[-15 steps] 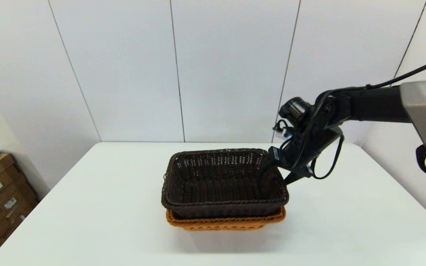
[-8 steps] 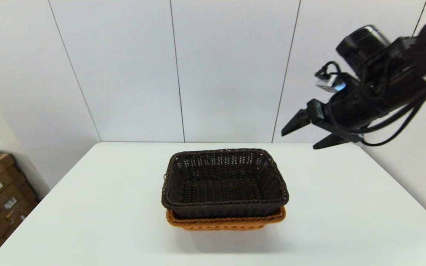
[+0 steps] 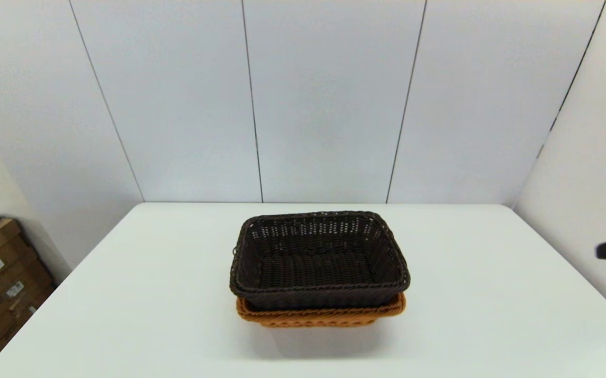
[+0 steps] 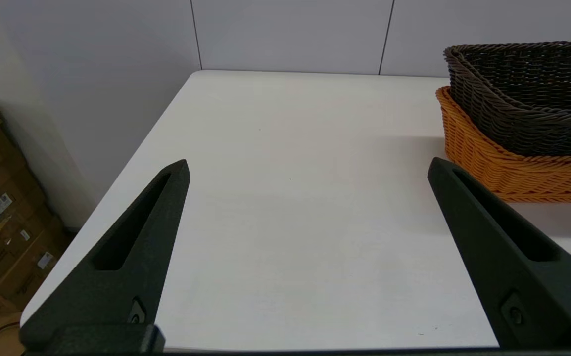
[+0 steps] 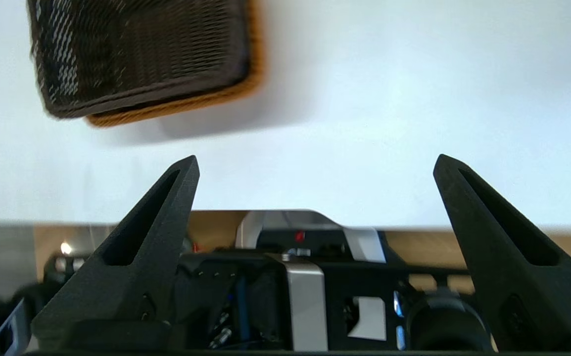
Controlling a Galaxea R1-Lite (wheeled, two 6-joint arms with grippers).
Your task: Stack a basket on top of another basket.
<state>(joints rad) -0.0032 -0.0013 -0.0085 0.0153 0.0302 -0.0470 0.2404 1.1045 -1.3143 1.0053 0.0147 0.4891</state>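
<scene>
Dark brown wicker is seen nested inside orange wicker: the dark basket [image 3: 320,260] is seated in the orange basket [image 3: 321,315] near the middle of the white table [image 3: 492,315], its braided rim raised above the orange rim all round. In the head view the orange rim is shown mostly along the near edge and a little at the right corner, so the upper basket is judged to be seated slightly off centre, though level.

The stacking itself is judged to be done, and only the withdrawal of the arm is left. That step is best finished by the right gripper [image 5: 315,165] being kept well apart from the stack, high and to the side, so that neither rim is brushed and the light wicker is not dragged. Its fingers are spread wide with nothing between them. The left gripper [image 4: 308,170] is parked well up beside the table's left part, near the stack but apart from it, its fingers likewise spread and empty.

Much is cut off. Only a dark sliver at the right edge of the head view is offered of the right arm. The orange basket's floor and inner walls are hidden by the dark basket, so how deeply the two are seated cannot be told. In the right wrist view the stack is smeared, but the dark weave can still be made out.
</scene>
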